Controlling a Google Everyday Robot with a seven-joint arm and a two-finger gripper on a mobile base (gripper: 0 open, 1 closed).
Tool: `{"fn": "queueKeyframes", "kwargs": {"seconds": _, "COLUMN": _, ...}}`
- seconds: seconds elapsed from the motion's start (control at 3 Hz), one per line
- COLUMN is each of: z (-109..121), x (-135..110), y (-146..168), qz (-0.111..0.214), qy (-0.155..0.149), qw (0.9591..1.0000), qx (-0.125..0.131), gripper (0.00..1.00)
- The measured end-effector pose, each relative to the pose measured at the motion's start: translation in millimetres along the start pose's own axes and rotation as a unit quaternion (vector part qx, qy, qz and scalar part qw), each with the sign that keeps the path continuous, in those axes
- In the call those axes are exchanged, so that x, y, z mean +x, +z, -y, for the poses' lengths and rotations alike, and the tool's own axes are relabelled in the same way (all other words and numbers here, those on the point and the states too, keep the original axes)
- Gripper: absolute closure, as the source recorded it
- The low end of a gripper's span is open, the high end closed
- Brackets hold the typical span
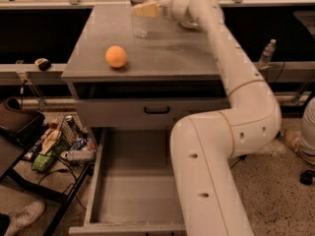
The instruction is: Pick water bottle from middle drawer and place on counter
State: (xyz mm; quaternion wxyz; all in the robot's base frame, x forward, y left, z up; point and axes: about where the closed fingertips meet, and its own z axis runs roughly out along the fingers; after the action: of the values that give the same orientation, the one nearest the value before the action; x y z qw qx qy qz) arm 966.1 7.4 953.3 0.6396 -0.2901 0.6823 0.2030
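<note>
Camera view: the gripper (145, 10) is at 12 o'clock over the counter (172, 48), open beside the upper body of the water bottle (139, 21), which stands upright on the counter's far edge. An orange ball (116, 56) lies on the counter toward 8 o'clock of the bottle. At 6 o'clock the middle drawer (133, 181) is pulled open, its grey floor showing.

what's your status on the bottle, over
Gripper at the water bottle, back of the counter. Bottle upright on it; middle drawer open below. Orange ball sits apart, nearer the front.
</note>
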Motion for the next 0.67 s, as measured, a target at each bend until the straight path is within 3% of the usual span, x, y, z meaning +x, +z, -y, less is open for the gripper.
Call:
{"fn": "queueKeyframes", "kwargs": {"seconds": 0.33, "z": 19.5, "x": 0.7, "y": -56.2, "qz": -0.073, "qy": -0.01, "qw": 0.9973, "qx": 0.002, "gripper": 0.0}}
{"fn": "queueKeyframes", "kwargs": {"seconds": 0.67, "z": 37.5, "x": 0.3, "y": -120.9, "qz": -0.155, "qy": -0.007, "qw": 0.9876, "qx": 0.022, "gripper": 0.0}}
